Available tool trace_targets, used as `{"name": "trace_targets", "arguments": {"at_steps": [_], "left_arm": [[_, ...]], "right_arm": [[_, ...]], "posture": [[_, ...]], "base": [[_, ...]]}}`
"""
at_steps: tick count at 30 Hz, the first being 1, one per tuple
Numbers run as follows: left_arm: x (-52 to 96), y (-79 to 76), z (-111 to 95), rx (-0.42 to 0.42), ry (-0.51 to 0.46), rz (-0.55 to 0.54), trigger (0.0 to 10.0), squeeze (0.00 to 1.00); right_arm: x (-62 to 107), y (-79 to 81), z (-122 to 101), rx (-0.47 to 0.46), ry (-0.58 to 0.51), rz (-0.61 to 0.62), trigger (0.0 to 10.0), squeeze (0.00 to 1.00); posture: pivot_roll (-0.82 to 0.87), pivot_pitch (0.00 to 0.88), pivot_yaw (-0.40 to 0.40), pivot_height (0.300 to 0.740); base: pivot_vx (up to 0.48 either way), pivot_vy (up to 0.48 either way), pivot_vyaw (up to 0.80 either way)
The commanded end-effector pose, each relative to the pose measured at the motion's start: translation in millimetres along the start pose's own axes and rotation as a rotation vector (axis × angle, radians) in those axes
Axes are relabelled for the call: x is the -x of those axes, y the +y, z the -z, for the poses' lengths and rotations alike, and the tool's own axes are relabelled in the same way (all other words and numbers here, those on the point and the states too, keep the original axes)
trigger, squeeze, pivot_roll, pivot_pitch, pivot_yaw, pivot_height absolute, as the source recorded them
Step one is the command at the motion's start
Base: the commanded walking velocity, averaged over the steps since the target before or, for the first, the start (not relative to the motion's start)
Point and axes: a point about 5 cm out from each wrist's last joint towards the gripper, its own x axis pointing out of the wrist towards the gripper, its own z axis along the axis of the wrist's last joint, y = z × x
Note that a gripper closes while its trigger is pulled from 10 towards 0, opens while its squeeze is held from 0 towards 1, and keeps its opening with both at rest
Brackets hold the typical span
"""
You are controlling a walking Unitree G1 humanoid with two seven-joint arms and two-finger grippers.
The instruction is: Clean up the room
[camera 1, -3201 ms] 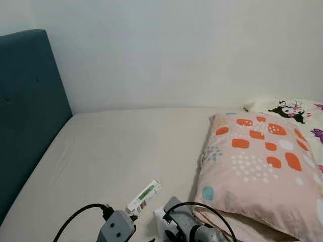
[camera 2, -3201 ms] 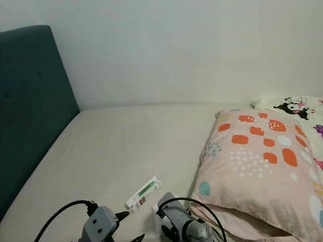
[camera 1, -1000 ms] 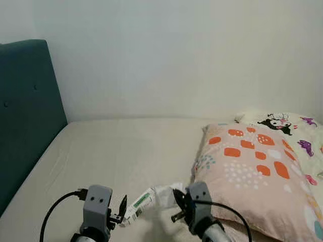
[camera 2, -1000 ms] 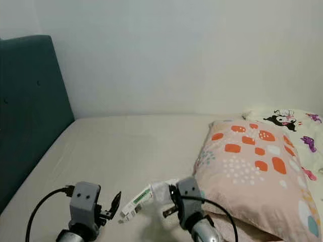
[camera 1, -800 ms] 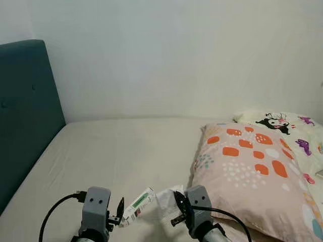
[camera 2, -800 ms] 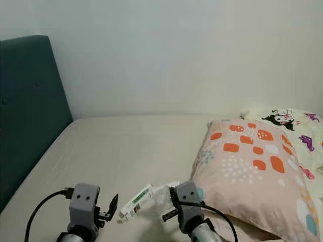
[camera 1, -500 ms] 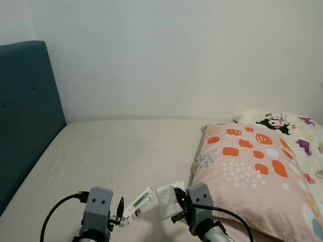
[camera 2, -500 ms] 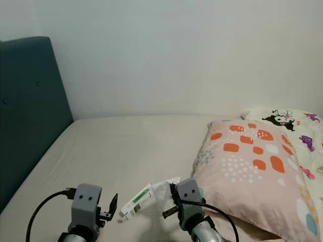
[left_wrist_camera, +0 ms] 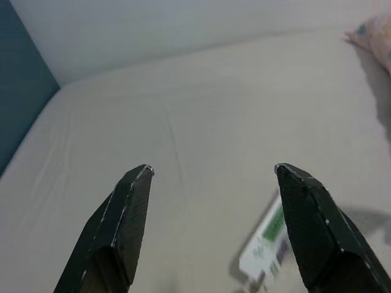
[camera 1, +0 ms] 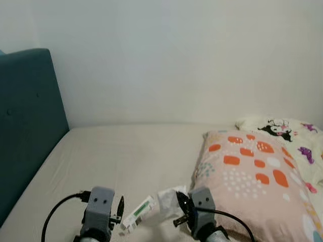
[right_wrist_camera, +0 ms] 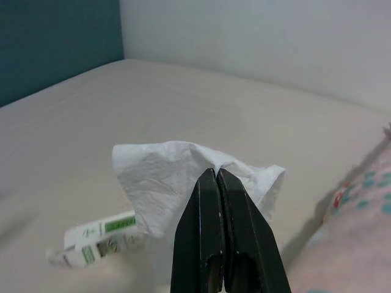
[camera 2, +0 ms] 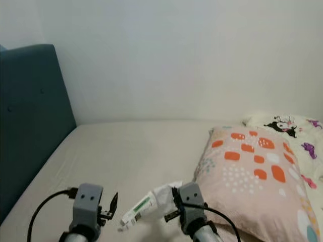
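Right gripper (right_wrist_camera: pixel 217 177) pinched tight on my crumpled tissue (right_wrist_camera: pixel 165 177), lifted off bed's (camera 1: pixel 126 156) near edge for disposal; left gripper (left_wrist_camera: pixel 211 177) gapes wide, empty, beside tube (camera 1: pixel 139 213).

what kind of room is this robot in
Most likely a bedroom. A bare beige mattress runs up to a plain wall, with a teal padded headboard at one end and a pink spotted pillow lying on it, plus cartoon-print bedding beyond the pillow.
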Motion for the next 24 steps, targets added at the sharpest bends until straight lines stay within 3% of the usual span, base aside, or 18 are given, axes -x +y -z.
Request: {"name": "trace_targets", "arguments": {"at_steps": [1, 12, 24], "left_arm": [[0.9, 0.4, 3.0, -0.001, 0.010, -0.009, 10.0, 0.00], [2.9, 0.9, 4.4, -0.007, 0.013, -0.004, 10.0, 0.00], [4.3, 4.4, 5.2, -0.006, 0.015, -0.018, 10.0, 0.00]], "right_arm": [[2.7, -2.3, 1.9, -0.017, 0.011, 0.014, 10.0, 0.00], [4.0, -2.7, 1.6, -0.022, 0.007, 0.018, 10.0, 0.00], [3.1, -0.2, 0.3, -0.030, -0.003, 0.007, 10.0, 0.00]], "posture": [[0.06, 0.106, -0.087, 0.686], [0.06, 0.096, -0.089, 0.736], [0.07, 0.085, -0.094, 0.740]], "base": [[0.000, 0.000, 0.00], [0.000, 0.000, 0.00], [0.000, 0.000, 0.00]]}}
